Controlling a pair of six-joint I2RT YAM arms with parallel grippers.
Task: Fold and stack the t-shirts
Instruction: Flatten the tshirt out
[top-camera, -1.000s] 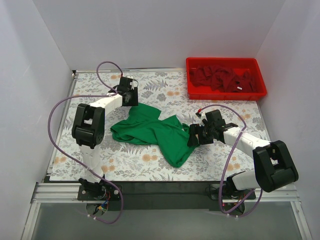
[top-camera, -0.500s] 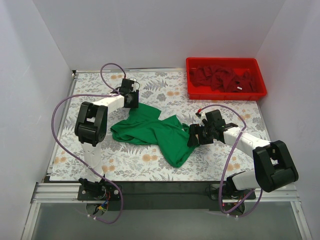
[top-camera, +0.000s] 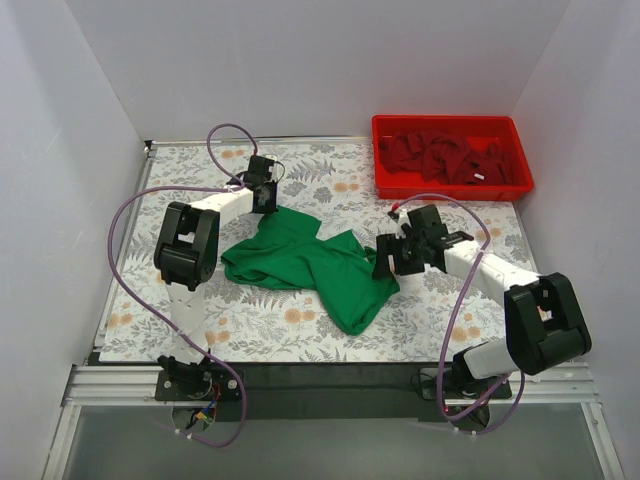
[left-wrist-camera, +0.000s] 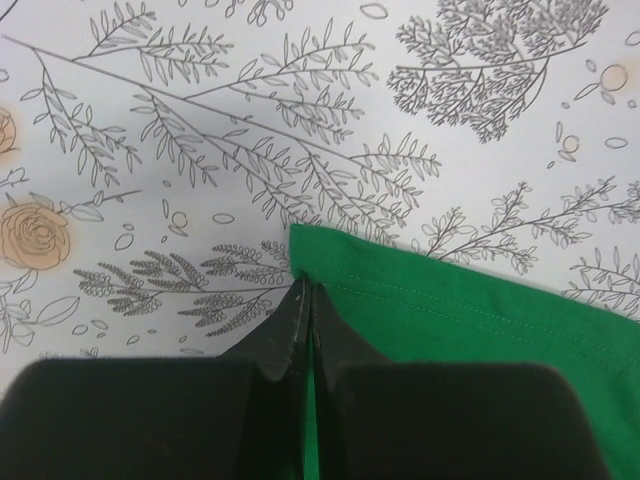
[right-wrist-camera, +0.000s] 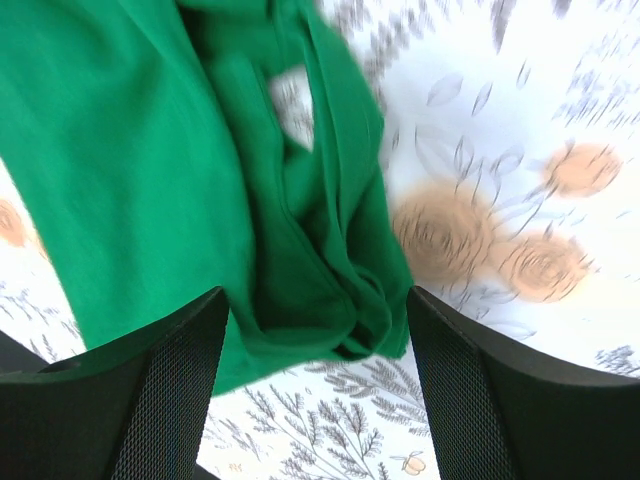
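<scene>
Across the middle of the floral-print table (top-camera: 250, 330) lies the green tee (top-camera: 310, 262), soft plain cloth, crumpled into a lopsided heap with a long flap trailing toward the near edge. Its hem shows a neat stitched line in my left wrist view, where one corner sits flat on the print.

Dark red tees (top-camera: 445, 155) are piled rumpled in a red bin (top-camera: 450, 189), rectangular hard plastic, at the far right corner.

My left arm reaches forward with its elbow bent and wrist low. My left gripper (left-wrist-camera: 305, 300) is clenched on the green tee's far-left hem corner, a sliver of green between the smooth black fingers (left-wrist-camera: 280, 335).

My right arm stretches low and leftward. My right gripper (right-wrist-camera: 315, 300) is released, its mesh-textured pads (right-wrist-camera: 170, 390) wide apart astride a bunched fold at the tee's right edge.
</scene>
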